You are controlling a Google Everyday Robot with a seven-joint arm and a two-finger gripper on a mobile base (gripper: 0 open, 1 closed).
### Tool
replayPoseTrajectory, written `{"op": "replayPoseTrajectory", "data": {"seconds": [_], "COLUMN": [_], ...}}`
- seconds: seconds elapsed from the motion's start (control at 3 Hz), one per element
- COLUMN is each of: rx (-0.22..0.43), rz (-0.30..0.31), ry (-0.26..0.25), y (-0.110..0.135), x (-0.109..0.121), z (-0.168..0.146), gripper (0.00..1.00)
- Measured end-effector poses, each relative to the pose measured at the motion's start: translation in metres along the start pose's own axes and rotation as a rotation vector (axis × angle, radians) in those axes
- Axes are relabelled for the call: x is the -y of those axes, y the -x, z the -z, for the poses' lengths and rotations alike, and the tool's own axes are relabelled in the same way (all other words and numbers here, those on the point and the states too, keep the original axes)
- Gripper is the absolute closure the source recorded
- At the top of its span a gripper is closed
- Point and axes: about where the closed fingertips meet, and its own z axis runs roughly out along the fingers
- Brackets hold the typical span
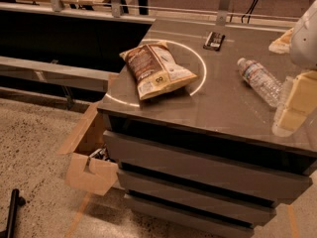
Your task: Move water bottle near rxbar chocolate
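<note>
The water bottle (259,81) lies on its side on the right part of the grey counter top (218,108), its white cap pointing to the back left. The rxbar chocolate (214,40) lies flat near the counter's back edge, some way behind and left of the bottle. My gripper (290,108) hangs at the right edge of the view, just beside the bottle's bottom end, well above the counter. It holds nothing that I can see.
A big brown-and-white chip bag (157,69) lies on the counter's left part. The pale yellow piece at the back right is my gripper's other finger. The counter's front edge drops to drawers (198,167). An open cardboard box (91,157) stands on the floor to the left.
</note>
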Motion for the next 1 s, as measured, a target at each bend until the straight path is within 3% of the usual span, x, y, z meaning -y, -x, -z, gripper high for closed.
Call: {"op": "replayPoseTrajectory", "data": {"seconds": [0.33, 0.67, 1.0], "rx": [0.007, 0.069, 0.161], "rz": [-0.004, -0.096, -0.241], "ry": [-0.006, -0.046, -0.105], "y": [0.0, -0.01, -0.032], "x": [0.001, 0.007, 0.012], "z": [0.001, 0.01, 0.014], "gripper": [0.0, 0.0, 0.0]}}
